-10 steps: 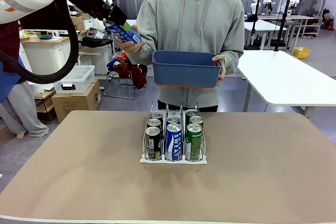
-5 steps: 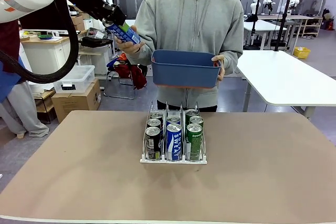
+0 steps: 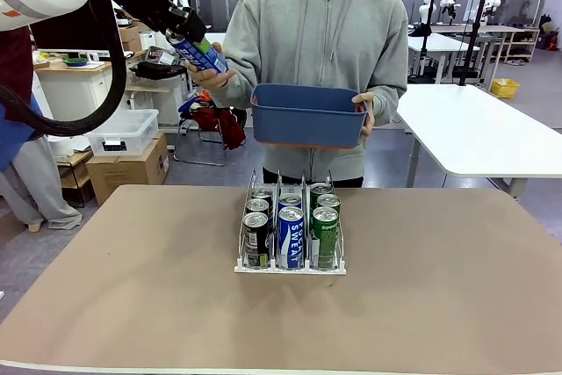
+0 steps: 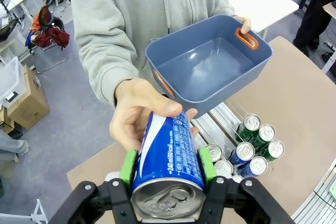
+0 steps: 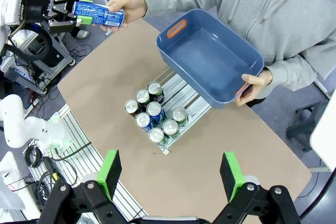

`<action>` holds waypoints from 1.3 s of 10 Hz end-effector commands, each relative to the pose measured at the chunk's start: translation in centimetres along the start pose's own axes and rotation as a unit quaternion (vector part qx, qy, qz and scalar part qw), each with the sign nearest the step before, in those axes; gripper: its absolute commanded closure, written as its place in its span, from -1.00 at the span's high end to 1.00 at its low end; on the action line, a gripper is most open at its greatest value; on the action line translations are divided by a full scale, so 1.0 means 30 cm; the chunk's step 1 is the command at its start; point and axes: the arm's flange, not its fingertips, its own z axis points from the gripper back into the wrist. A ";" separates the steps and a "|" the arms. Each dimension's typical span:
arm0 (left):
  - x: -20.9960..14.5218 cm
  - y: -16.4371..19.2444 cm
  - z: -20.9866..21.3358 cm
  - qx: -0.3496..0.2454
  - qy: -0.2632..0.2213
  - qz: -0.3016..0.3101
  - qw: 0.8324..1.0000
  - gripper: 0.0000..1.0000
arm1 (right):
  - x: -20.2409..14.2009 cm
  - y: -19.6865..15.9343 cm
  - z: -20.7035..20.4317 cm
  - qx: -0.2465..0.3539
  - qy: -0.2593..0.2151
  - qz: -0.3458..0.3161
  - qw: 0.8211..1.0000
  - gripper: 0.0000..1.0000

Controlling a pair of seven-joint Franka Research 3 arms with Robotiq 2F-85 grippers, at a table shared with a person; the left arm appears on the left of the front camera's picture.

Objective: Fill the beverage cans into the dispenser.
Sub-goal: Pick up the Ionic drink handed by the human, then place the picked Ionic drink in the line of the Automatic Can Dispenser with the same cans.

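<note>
The left hand (image 4: pixel 168 174) is clamped on a blue can (image 4: pixel 167 161) held high above and left of the dispenser (image 3: pixel 290 263), and the person's hand (image 4: pixel 137 113) grips the can's far end: a handover, by my reading. The person's other hand holds an empty blue bin (image 3: pixel 308 114) above the dispenser. The right hand (image 5: pixel 172 174) gapes empty over the worktop (image 3: pixel 439 287). Eight cans (image 3: pixel 291 217) fill the dispenser; its middle lane has two. Next, once released, the can should go into that lane's back.
</note>
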 end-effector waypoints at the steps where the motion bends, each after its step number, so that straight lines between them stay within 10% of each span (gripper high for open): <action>1: -0.003 -0.011 0.010 -0.009 0.004 0.013 1.000 -1.00 | -0.010 -0.001 0.004 0.002 0.002 -0.002 1.000 1.00; 13: 0.000 -0.003 0.000 -0.001 0.001 0.000 1.000 -0.83 | -0.010 -0.001 0.004 0.002 0.002 -0.002 1.000 1.00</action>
